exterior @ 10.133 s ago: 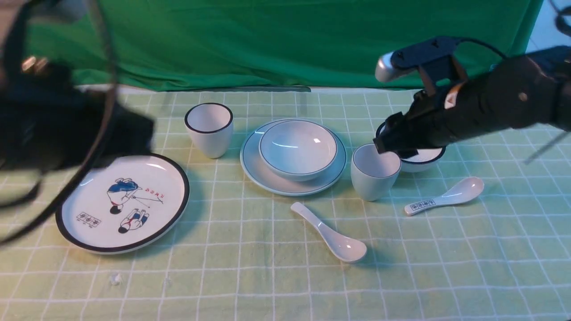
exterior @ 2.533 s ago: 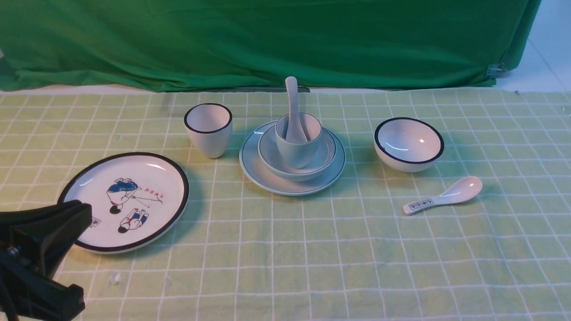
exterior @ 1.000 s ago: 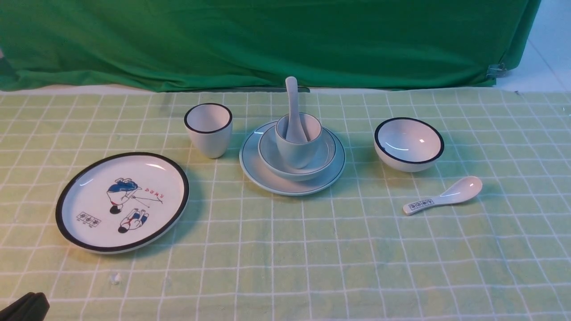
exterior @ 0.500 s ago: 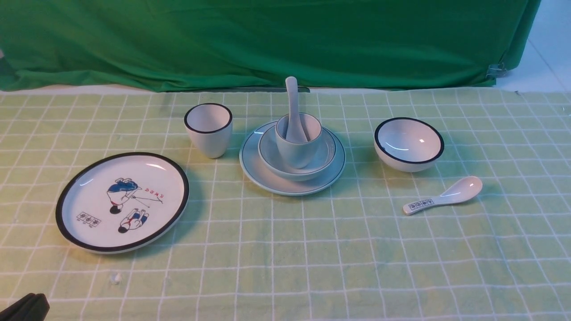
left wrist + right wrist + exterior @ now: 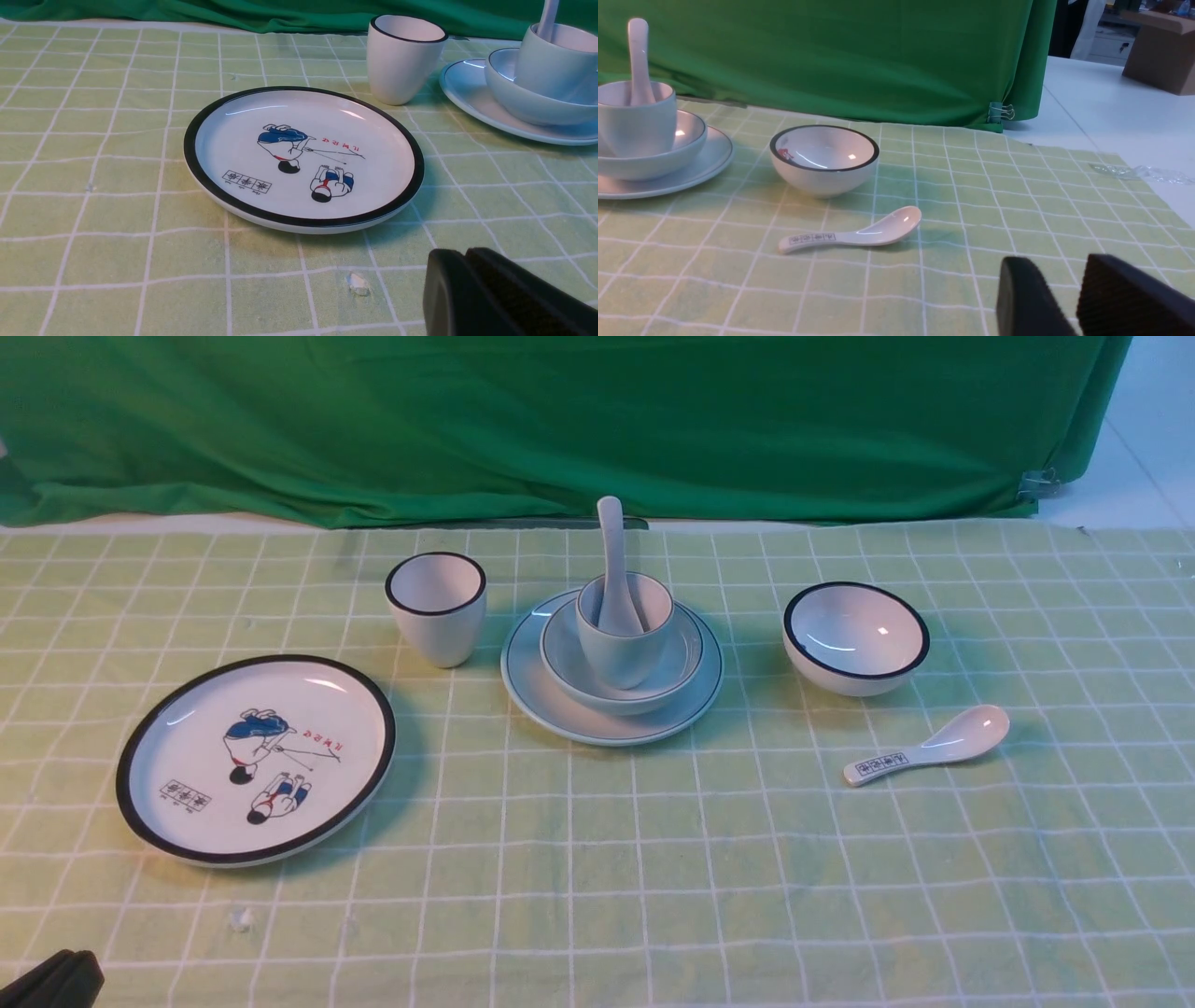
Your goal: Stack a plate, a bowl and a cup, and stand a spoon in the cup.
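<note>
Pale blue-grey ceramic makes up the finished stack at the middle of the green checked tablecloth [image 5: 597, 896]: the round pale blue-grey plate with its thin dark rim line [image 5: 530, 683] lies flat on the cloth; the wide pale blue-grey bowl [image 5: 569, 665] sits inside it; the handleless pale blue-grey cup [image 5: 624, 639] stands upright in the bowl; the plain pale ceramic soup spoon [image 5: 612, 555] stands scoop-down in the cup, its handle rising above the rim and leaning against the cup's wall at about eleven o'clock; taking the stack as the clock's centre, the white cup with a bold black rim [image 5: 437, 608] stands near at ten o'clock, apart from the plate; the white plate with a thick black rim and cartoon figures [image 5: 257, 758] lies at eight o'clock; the smaller white bowl with a thick black rim [image 5: 856, 638] sits at three o'clock; the white spoon with a printed label on its handle [image 5: 929, 746] lies flat at four o'clock, scoop up; a small white scrap [image 5: 358, 283] lies on the cloth just in front of the cartoon plate; the left gripper [image 5: 467, 261] hangs low near the front edge, its black fingers pressed together with nothing between them; the right gripper [image 5: 1057, 280] hangs well apart from the labelled spoon, its two ribbed fingers [image 5: 1115, 291] parted by a narrow gap and holding nothing
</note>
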